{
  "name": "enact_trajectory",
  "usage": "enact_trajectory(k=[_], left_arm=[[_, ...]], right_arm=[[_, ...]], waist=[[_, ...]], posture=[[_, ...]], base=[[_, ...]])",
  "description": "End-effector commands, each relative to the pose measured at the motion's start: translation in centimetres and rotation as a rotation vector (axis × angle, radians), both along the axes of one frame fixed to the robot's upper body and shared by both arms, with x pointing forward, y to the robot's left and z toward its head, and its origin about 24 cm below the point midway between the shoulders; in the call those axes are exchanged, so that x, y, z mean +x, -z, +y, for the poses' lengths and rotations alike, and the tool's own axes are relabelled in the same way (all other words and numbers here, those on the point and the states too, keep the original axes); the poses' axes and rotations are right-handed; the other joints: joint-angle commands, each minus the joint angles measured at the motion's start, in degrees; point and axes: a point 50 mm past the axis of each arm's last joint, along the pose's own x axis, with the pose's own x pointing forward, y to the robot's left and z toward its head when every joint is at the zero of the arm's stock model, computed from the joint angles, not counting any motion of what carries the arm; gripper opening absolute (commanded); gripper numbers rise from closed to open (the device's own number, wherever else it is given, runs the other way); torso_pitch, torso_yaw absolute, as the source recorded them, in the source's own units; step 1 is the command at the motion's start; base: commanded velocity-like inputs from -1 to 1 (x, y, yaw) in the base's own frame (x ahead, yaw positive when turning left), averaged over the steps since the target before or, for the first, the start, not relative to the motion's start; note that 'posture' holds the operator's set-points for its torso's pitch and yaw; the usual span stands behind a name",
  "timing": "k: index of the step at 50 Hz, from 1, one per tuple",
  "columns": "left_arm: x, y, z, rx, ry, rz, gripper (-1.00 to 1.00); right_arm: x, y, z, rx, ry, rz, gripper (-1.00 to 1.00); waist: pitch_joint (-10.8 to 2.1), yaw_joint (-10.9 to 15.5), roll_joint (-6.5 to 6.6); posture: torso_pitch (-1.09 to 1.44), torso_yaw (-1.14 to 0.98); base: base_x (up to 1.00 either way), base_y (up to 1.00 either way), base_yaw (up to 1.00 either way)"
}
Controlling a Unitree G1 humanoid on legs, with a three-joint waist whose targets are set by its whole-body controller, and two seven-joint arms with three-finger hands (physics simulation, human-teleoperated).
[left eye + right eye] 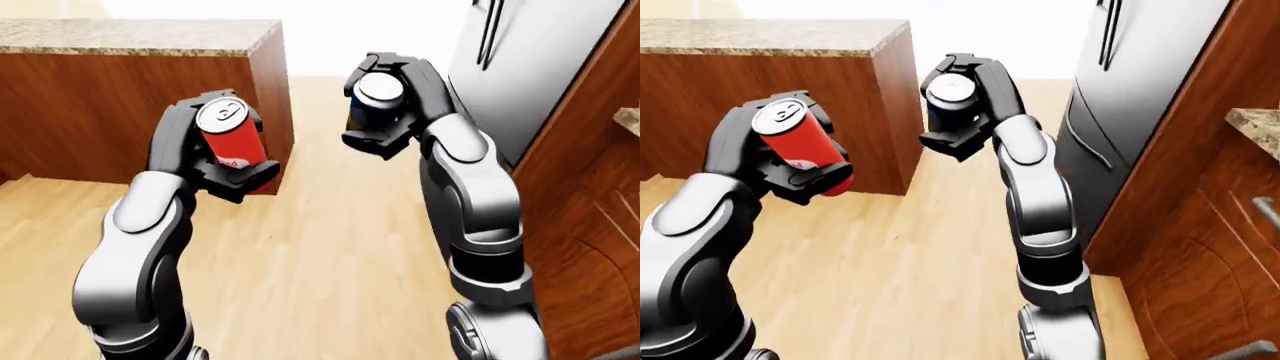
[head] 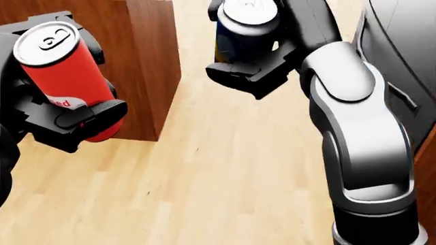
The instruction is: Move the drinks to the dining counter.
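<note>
At the left of the eye views, a counter (image 1: 140,34) with a speckled stone top is seen on a brown wood base, standing on a light wood floor (image 1: 320,262). Its end corner lies just beyond the left hand in these views.

The left hand (image 2: 65,109) is raised at the left of the head view, and its black fingers (image 2: 92,115) are closed around a red can (image 2: 65,71). The red can is held off the floor, tilted with its silver top toward the camera, and a white label band is visible near its lower end.

Right of centre, the right hand (image 2: 255,61) is raised slightly higher. A dark blue can (image 2: 245,30) is enclosed by its fingers, with the silver top facing up toward the camera. The two cans are held apart, with open floor visible between them.

At the right edge of the eye views, a grey refrigerator (image 1: 1140,82) with vertical handles is shown. Beside it, a wood cabinet (image 1: 1200,247) with a stone top is partly visible.
</note>
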Motion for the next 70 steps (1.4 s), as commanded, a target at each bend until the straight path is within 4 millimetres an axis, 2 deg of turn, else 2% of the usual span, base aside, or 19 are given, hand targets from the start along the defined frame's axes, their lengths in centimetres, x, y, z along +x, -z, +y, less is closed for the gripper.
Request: enact_trajectory(k=[1, 8, 11, 21, 23, 32, 35, 37, 39, 46, 47, 48, 49, 51, 55, 57, 59, 60, 70], left_arm=[[-0.8, -2.5, -0.8, 0.014, 0.039, -0.153, -1.0], [-0.7, -2.8, -0.7, 0.025, 0.034, -0.158, -1.0], [-0.8, -3.0, -0.6, 0.027, 0.031, -0.159, -1.0], [-0.7, -2.9, -0.8, 0.03, 0.036, -0.159, -1.0], [-0.7, -2.7, -0.9, 0.031, 0.038, -0.156, -1.0], [-0.6, -2.8, -0.9, 0.032, 0.04, -0.156, -1.0], [-0.5, -2.6, -1.0, 0.032, 0.04, -0.155, -1.0], [-0.6, -2.6, -1.0, 0.032, 0.041, -0.154, -1.0], [-0.6, -2.6, -1.0, 0.032, 0.042, -0.153, -1.0], [-0.7, -3.2, -0.9, 0.032, 0.04, -0.161, -1.0], [-0.6, -3.3, -0.8, 0.034, 0.039, -0.163, -1.0], [-0.7, -3.4, -0.9, 0.035, 0.04, -0.164, -1.0], [-0.7, -3.5, -0.9, 0.036, 0.04, -0.165, -1.0], [-0.7, -3.5, -0.9, 0.036, 0.041, -0.167, -1.0], [-0.7, -3.6, -0.8, 0.036, 0.039, -0.169, -1.0], [-0.7, -3.6, -0.8, 0.036, 0.04, -0.168, -1.0], [-0.7, -3.5, -0.8, 0.035, 0.039, -0.168, -1.0], [-0.7, -3.4, -0.8, 0.034, 0.039, -0.166, -1.0], [-0.5, -2.9, -1.0, 0.033, 0.044, -0.158, -1.0]], right_arm=[[-0.9, -3.0, -0.8, 0.018, 0.026, -0.143, -1.0], [-0.9, -3.1, -0.8, 0.012, 0.038, -0.157, -1.0], [-1.1, -3.2, -0.8, 0.013, 0.037, -0.16, -1.0], [-1.0, -3.0, -1.1, 0.002, 0.068, -0.146, -1.0], [-1.0, -3.3, -1.2, 0.012, 0.067, -0.166, -1.0], [-1.0, -3.2, -1.1, 0.021, 0.058, -0.171, -1.0], [-1.0, -3.0, -1.1, 0.013, 0.056, -0.17, -1.0], [-1.0, -3.0, -1.1, 0.014, 0.056, -0.171, -1.0], [-1.0, -3.0, -1.1, 0.011, 0.056, -0.172, -1.0], [-1.1, -3.2, -1.1, -0.004, 0.052, -0.179, -1.0], [-1.1, -3.4, -1.1, -0.003, 0.053, -0.181, -1.0], [-1.1, -3.4, -1.1, -0.004, 0.054, -0.182, -1.0], [-1.1, -3.4, -1.1, -0.006, 0.054, -0.183, -1.0], [-1.2, -3.3, -1.0, -0.009, 0.051, -0.184, -1.0], [-1.3, -3.4, -0.9, -0.012, 0.051, -0.187, -1.0], [-1.3, -3.5, -0.9, -0.01, 0.054, -0.19, -1.0], [-1.3, -3.5, -0.9, -0.006, 0.054, -0.193, -1.0], [-1.4, -3.5, -1.0, -0.002, 0.054, -0.193, -1.0], [-1.3, -3.1, -1.1, 0.014, 0.051, -0.19, -1.0]], waist=[[-1.97, -0.53, -0.09], [-0.62, -1.52, -4.27], [-1.88, -1.91, -8.7], [-1.42, -3.08, -2.77], [-1.83, -1.1, -5.32], [-0.75, -2.73, -2.58], [-0.83, -4.73, 0.29], [-2.1, -4.87, 4.81], [-0.3, -4.57, 2.42], [0.37, -2.06, -0.97], [-0.66, -2.23, -1.98], [-0.72, -2.84, -6.22], [1.15, -2.05, -4.72], [-1.65, -2.07, -4.65], [-0.82, -1.38, -4.7], [-0.52, -1.3, -2.38], [-2.07, -0.07, 4.5], [-2.34, -0.55, 2.43], [-0.2, -2.17, -3.81]], posture=[[0.0, 0.0], [0.0, 0.0], [0.0, 0.0], [0.0, 0.0], [0.0, 0.0], [0.0, 0.0], [0.0, 0.0], [0.0, 0.0], [0.0, 0.0], [0.0, 0.0], [0.0, 0.0], [0.0, 0.0], [0.0, 0.0], [0.0, 0.0], [0.0, 0.0], [0.0, 0.0], [0.0, 0.0], [0.0, 0.0], [0.0, 0.0]], base=[[0.0, 0.0, 1.0], [0.0, 0.0, 1.0], [0.0, 0.0, 1.0], [0.0, 0.1, 0.9], [0.04, 1.0, 0.0], [0.24, 1.0, 0.0], [0.59, 0.9, 0.0], [0.61, 0.88, 0.0], [0.61, 0.89, 0.0], [0.44, 0.96, 0.0], [0.02, 1.0, 0.0], [0.01, 1.0, 0.0], [0.0, 1.0, 0.0], [0.0, 1.0, 0.0], [0.0, 1.0, 0.0], [0.0, 1.0, 0.0], [0.0, 1.0, 0.0], [0.0, 1.0, 0.0], [0.08, 1.0, 0.0]])
